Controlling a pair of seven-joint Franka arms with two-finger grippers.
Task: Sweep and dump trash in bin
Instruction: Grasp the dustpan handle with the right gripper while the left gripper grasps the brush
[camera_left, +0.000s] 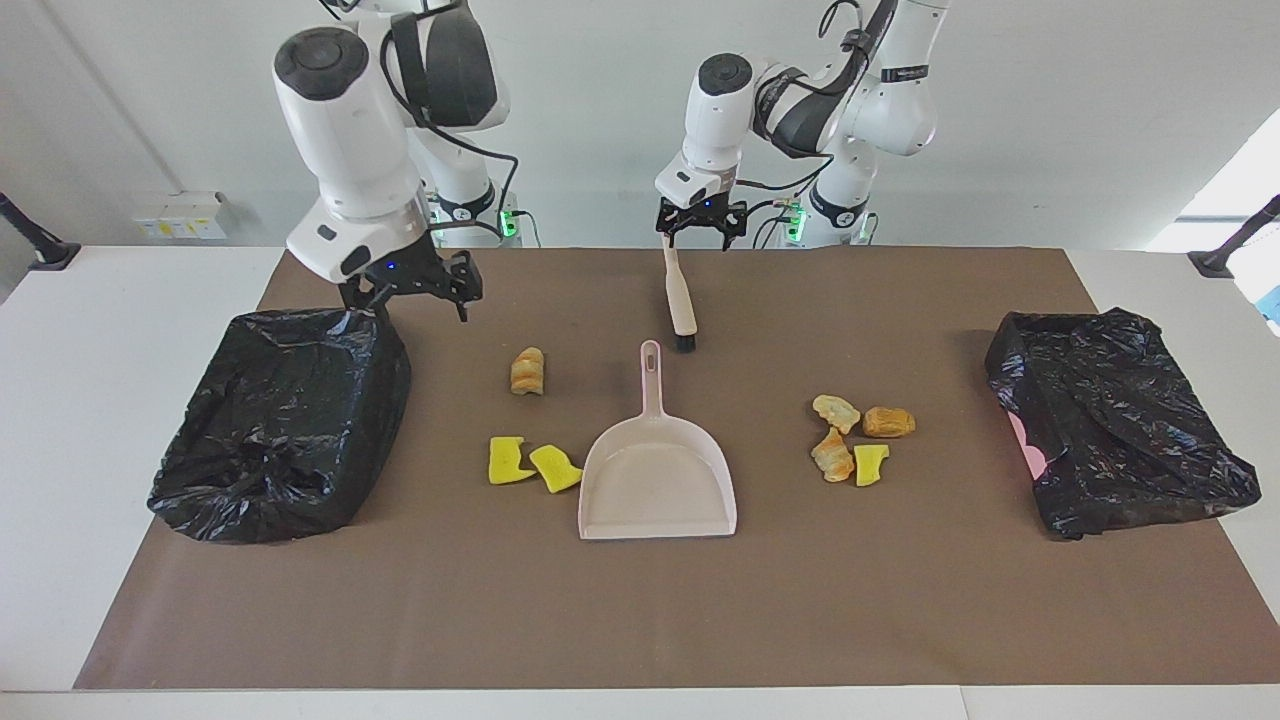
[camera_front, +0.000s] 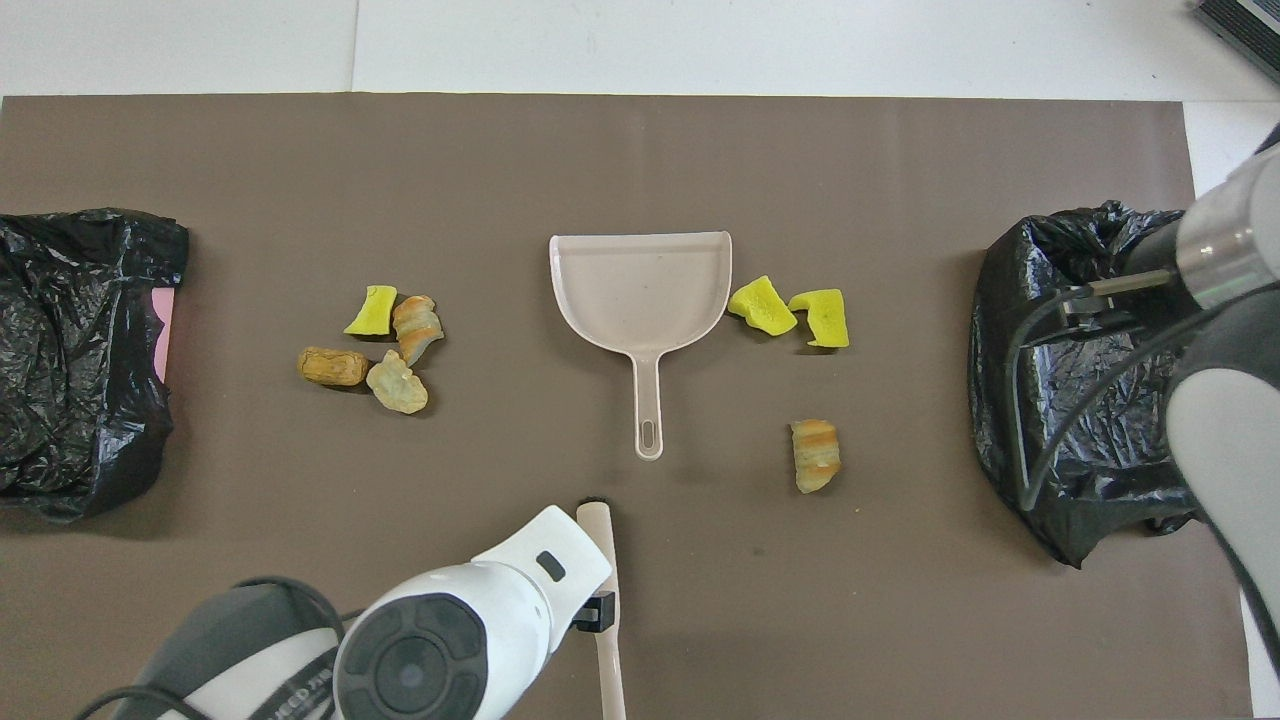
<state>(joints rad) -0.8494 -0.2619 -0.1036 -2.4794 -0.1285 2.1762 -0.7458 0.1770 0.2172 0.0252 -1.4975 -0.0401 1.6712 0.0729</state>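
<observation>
Facing view: left gripper (camera_left: 699, 222) hangs over the brush (camera_left: 680, 296) handle, right gripper (camera_left: 412, 290) beside a bin (camera_left: 280, 420), both fingers spread.

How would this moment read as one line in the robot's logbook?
left gripper: open over brush handle | right gripper: open, by bin | trash: unswept | dustpan: untouched

A beige dustpan (camera_front: 640, 290) lies in the middle of a brown mat (camera_front: 600, 160) on the surface, its handle pointing toward the robots. Toward the left arm's end, four scraps (camera_front: 385, 350) cluster together: a yellow sponge piece, two tan bread-like lumps and an orange-brown one. Just beside the pan toward the right arm's end lie two yellow sponge pieces (camera_front: 790, 312), with one bread lump (camera_front: 816, 455) nearer the robots. A brush handle (camera_front: 603, 590) lies nearer the robots than the pan; the left arm (camera_front: 440, 640) overlaps it. A bin lined with black bags sits at each end (camera_front: 80, 350) (camera_front: 1060, 300), the right arm (camera_front: 1215, 400) over one.
</observation>
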